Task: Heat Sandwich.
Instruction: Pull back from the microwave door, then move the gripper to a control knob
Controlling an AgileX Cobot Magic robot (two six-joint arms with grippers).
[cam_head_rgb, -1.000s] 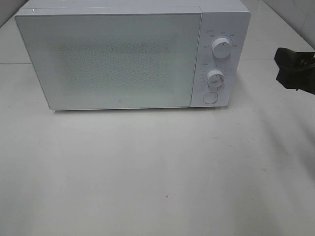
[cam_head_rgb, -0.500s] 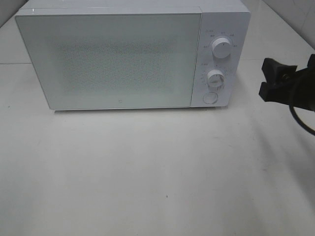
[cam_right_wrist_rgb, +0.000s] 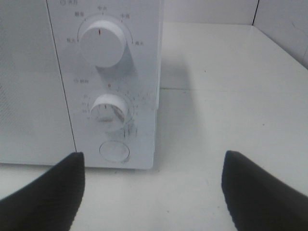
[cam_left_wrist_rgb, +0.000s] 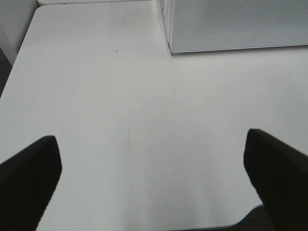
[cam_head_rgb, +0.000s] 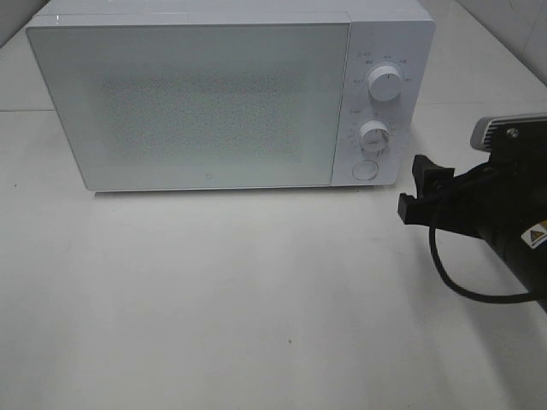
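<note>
The sandwich is out of view. A white microwave (cam_head_rgb: 197, 102) stands at the back of the table with its door shut; its control panel carries two knobs and a round button (cam_head_rgb: 365, 170). My right gripper (cam_head_rgb: 415, 185) hovers open and empty just right of the panel's lower corner. In the right wrist view its black fingers (cam_right_wrist_rgb: 53, 187) frame the button (cam_right_wrist_rgb: 114, 150) and the lower knob (cam_right_wrist_rgb: 109, 111). My left gripper (cam_left_wrist_rgb: 150, 139) shows only in the left wrist view, open and empty over bare table, with the microwave's corner (cam_left_wrist_rgb: 231, 24) ahead of it.
The white table (cam_head_rgb: 256, 299) spreads in front of the microwave, and a tiled wall (cam_head_rgb: 521, 26) rises at the back right. The right arm's black cable (cam_head_rgb: 453, 278) loops above the table. The table's near edge (cam_left_wrist_rgb: 202, 227) lies below the left gripper.
My right arm has come in from the right edge, moving left and nearer, to beside the microwave's control panel. The microwave has not changed.
</note>
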